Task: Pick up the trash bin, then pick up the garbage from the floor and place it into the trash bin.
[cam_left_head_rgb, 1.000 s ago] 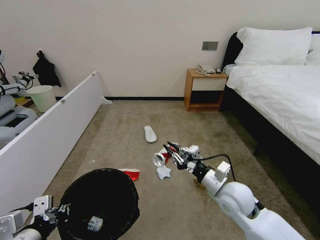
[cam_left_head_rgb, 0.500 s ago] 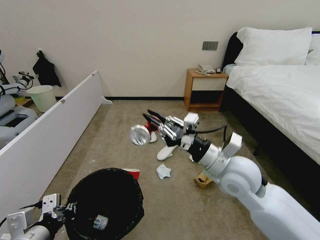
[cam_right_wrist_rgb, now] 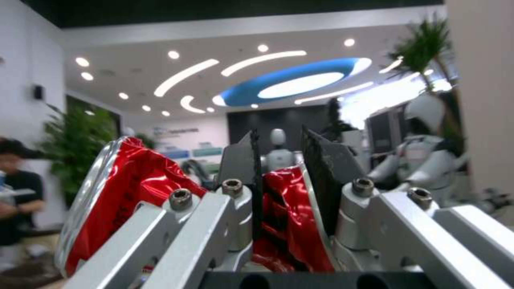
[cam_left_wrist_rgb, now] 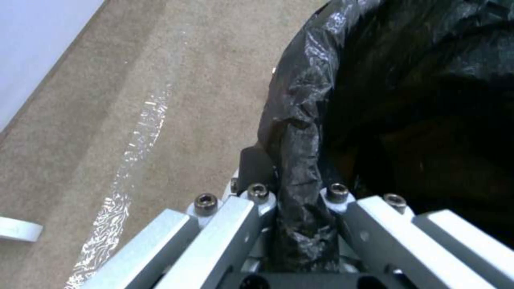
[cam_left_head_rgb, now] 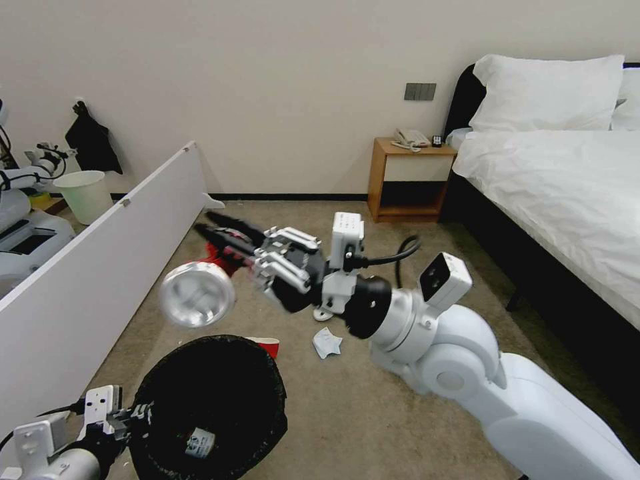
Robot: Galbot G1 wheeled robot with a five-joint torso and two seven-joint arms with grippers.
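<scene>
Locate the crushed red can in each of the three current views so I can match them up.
Head view: crushed red can held above the floor, left of centre, above the trash bin, in the right gripper.
Left wrist view: not in it.
Right wrist view: can lower left to centre, pinched between the fingers.
Shared landmark: the right gripper's dark fingers.

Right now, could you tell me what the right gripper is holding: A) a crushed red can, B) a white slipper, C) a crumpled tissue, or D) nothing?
A: the right gripper is shut on the crushed red can, raised above the carpet near the trash bin that the left gripper holds by its rim.
</scene>
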